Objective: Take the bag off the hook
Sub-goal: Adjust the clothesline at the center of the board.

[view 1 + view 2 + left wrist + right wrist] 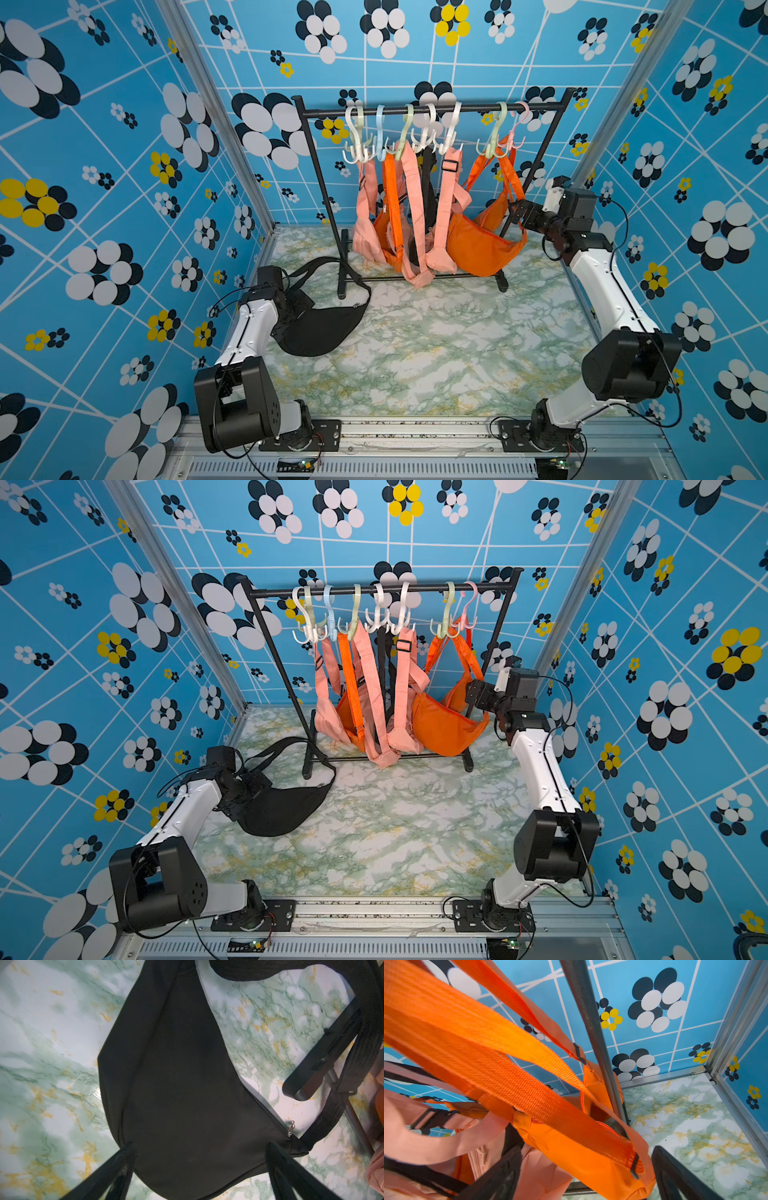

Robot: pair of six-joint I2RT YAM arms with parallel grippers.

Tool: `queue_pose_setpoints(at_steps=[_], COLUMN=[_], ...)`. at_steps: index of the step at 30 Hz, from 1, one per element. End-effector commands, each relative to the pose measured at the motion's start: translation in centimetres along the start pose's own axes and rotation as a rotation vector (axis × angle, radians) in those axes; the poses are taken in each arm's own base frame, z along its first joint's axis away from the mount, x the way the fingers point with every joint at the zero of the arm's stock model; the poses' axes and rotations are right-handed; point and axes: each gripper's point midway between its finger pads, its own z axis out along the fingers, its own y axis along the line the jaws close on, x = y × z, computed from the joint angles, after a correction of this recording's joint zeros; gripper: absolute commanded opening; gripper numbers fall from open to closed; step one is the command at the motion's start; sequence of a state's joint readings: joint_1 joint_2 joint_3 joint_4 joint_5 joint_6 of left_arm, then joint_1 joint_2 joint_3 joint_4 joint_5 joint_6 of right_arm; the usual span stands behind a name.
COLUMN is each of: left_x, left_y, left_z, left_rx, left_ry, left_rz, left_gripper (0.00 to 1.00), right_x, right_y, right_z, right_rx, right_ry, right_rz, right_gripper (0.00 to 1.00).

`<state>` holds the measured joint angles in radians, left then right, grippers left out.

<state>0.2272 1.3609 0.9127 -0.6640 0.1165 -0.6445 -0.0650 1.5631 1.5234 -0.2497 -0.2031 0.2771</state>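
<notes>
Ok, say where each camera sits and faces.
Top views: high in front, looking down and back at the black metal clothes rack; left arm, right arm whole.
Left wrist: on left arm, looking down at the black fabric sling bag on the green marbled tabletop; open left claw.
Right wrist: on right arm, facing a hanging orange fabric sling bag; open right claw.
Shared: top views and left wrist show the black bag.

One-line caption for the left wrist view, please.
Open left gripper above the black bag lying flat on the marbled table, strap lying across the rack's foot.
</notes>
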Motion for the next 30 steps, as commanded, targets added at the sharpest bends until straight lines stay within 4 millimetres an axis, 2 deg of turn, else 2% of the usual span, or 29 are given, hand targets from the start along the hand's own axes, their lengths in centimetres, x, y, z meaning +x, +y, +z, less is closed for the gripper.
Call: queue_pose_setpoints(at_steps=[1, 5, 8, 12, 16, 22, 26, 30], left_x=[1.2, 2.2, 2.7, 3.5, 4.0, 6.0, 6.6, 7.2], left_y=[0.3, 0.7, 0.9, 1.3, 1.2, 1.9, 2.0, 2.4], left_z=[1.0, 1.4, 1.4, 1.2, 0.6, 0.9, 1.3, 2.3], left_rx=[-0.002, -0.014, -0.017, -0.023, -0.011, -0.001, 0.020, 0.022], left_ry=[0.033, 0.055, 0.060, 0.072, 0.072, 0.127, 0.125, 0.143], left_rz=[-0.018, -0.018, -0.020, -0.023, -0.032, -0.071, -0.108, -0.135], left_gripper=[0.99, 0.99, 0.99, 0.99, 0.99, 0.99, 0.99, 0.99], right_x=[-1.6, -4.2, -7.3, -9.9, -11.8, -12.5, -13.0, -13.6], right_y=[1.3, 2.0, 2.8, 2.1, 1.3, 0.6, -0.1, -1.0], right_z=[-1.5, -2.5, -2.9, -1.7, 0.5, 4.3, 5.9, 6.8], right_rx=[-0.042, -0.038, -0.045, 0.007, 0.026, 0.030, 0.053, 0.100], right_ry=[-0.058, -0.111, -0.171, -0.219, -0.231, -0.217, -0.224, -0.248], right_rz=[-0.009, -0.040, -0.071, -0.112, -0.128, -0.139, -0.144, -0.145], right_gripper=[0.99, 0.99, 0.99, 0.96, 0.90, 0.83, 0.78, 0.62])
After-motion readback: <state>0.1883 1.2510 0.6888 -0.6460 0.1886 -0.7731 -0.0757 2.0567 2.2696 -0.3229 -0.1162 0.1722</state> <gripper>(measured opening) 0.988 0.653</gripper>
